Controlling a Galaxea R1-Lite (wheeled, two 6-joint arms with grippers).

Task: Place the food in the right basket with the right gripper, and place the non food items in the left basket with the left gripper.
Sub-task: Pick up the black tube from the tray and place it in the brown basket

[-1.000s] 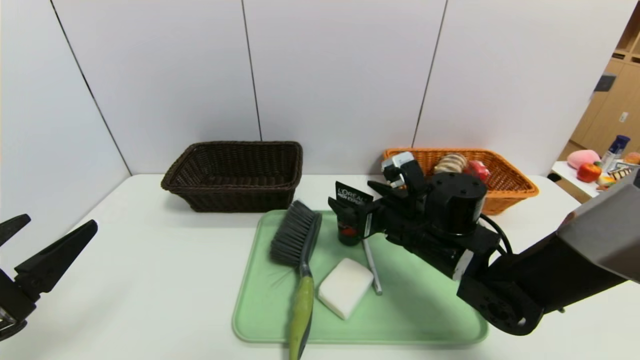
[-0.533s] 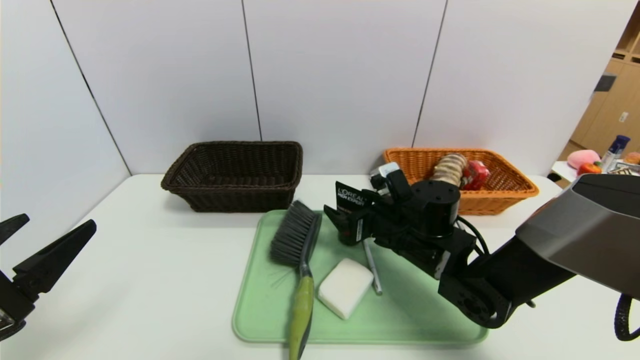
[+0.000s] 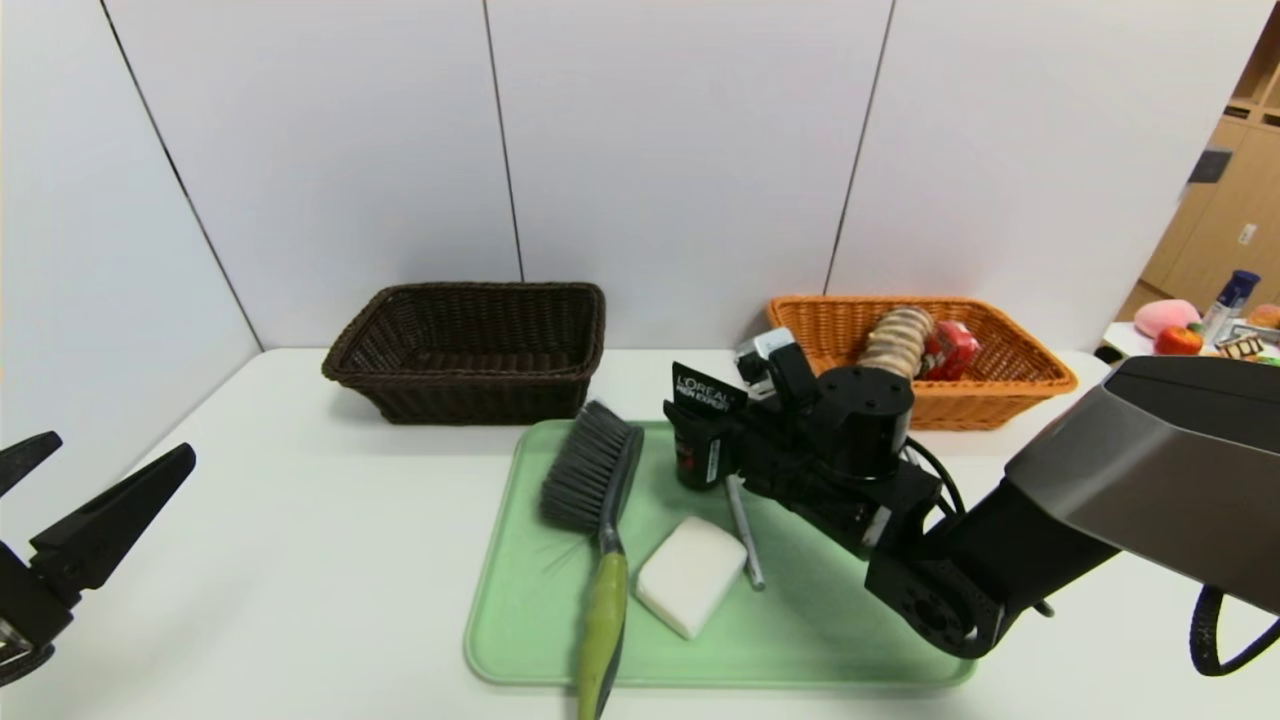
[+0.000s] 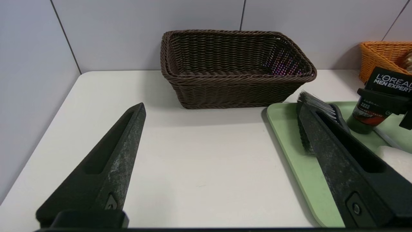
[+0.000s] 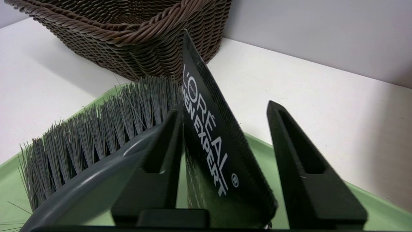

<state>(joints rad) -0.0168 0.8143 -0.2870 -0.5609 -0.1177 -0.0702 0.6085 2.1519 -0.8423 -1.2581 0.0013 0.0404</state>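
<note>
A black L'Oreal tube [image 3: 706,392] stands on the green tray [image 3: 850,620]. My right gripper [image 3: 712,452] reaches in around it. In the right wrist view the tube [image 5: 209,151] sits between the jaws of the right gripper [image 5: 223,105]: one finger [image 5: 161,154] touches it, the other stands apart. Also on the tray lie a grey brush [image 3: 592,470], a white block [image 3: 692,575] and a thin pen [image 3: 745,535]. A biscuit roll [image 3: 900,338] and a red carton [image 3: 952,348] rest in the orange basket [image 3: 1040,372]. Off to the left my left gripper [image 3: 115,450] hovers open and empty.
The dark brown basket [image 3: 470,390] stands at the back, left of the tray, with nothing showing inside [image 4: 238,54]. White wall panels close off the back and left. A side table with toys [image 3: 1200,340] lies far right.
My right arm has come down a little at the tube. Its jaws have narrowed around the black tube. The left arm has not moved.
</note>
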